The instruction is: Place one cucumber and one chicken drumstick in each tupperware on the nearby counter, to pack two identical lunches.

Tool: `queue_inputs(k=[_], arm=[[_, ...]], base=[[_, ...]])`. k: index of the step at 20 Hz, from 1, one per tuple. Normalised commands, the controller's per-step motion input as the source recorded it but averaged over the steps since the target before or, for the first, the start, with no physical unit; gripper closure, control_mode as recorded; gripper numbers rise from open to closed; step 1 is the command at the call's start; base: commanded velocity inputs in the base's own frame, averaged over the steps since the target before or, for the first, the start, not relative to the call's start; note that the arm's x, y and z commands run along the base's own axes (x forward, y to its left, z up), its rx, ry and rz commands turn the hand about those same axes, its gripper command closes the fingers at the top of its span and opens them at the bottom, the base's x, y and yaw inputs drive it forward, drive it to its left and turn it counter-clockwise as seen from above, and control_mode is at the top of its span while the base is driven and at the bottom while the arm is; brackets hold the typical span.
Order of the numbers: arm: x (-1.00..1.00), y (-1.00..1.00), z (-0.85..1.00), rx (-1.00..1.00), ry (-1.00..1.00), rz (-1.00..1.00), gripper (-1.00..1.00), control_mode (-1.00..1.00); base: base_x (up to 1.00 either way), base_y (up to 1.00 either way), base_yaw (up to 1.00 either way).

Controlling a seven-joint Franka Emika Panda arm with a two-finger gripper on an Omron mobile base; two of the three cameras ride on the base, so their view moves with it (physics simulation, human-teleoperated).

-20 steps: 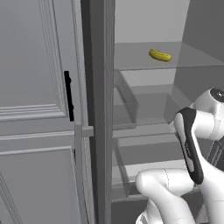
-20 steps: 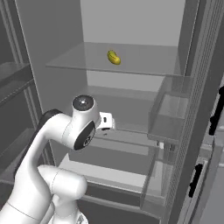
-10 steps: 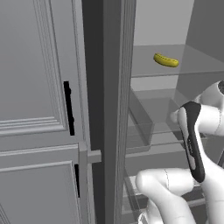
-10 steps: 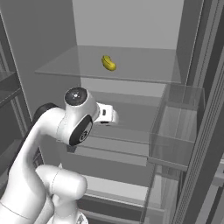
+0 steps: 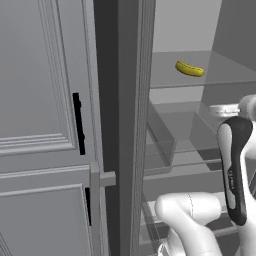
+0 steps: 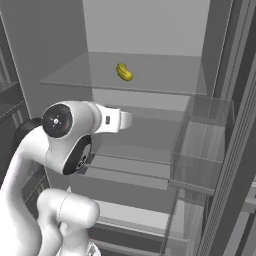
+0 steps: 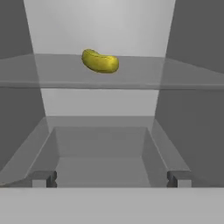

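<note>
1. Cucumber (image 7: 100, 61) lies alone on the upper glass shelf (image 7: 183, 76) inside the open fridge.
2. It sits above and ahead of the hand (image 7: 112, 178), slightly to its left in the hand view.
3. Its long axis runs crosswise to the hand's approach.
4. Fingers (image 7: 43, 178) stand wide apart, holding nothing.

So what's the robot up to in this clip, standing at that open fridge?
The arm faces into an open fridge where one cucumber lies on a glass shelf. The gripper points at the fridge interior, below the cucumber's shelf, with its jaws wide open and holding nothing. Nothing has been picked up yet.
</note>
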Motion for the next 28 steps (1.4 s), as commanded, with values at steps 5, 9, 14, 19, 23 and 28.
queue_inputs(k=[5, 9, 14, 19, 23, 28], arm=[[-0.06, 0.02, 1.00, -0.06, -0.07, -0.06, -1.00, -1.00], [0.26, 0.00, 1.00, -0.14, 0.36, -0.04, -1.00, -1.00], [0.14, 0.00, 0.09, -0.02, -0.01, 0.02, -1.00, -1.00], [0.67, 0.00, 0.00, 0.00, 0.00, 0.00, -1.00, -1.00], [0.83, 0.01, -0.10, 0.00, 0.02, 0.00, -1.00, -1.00], [0.83, 0.00, -0.38, 0.05, 0.05, 0.05, -1.00, -1.00]], base=[[0.00, 0.00, 0.00], [0.00, 0.00, 0.00], [0.00, 0.00, 0.00], [0.00, 0.00, 0.00], [0.00, 0.00, 0.00], [0.00, 0.00, 0.00]])
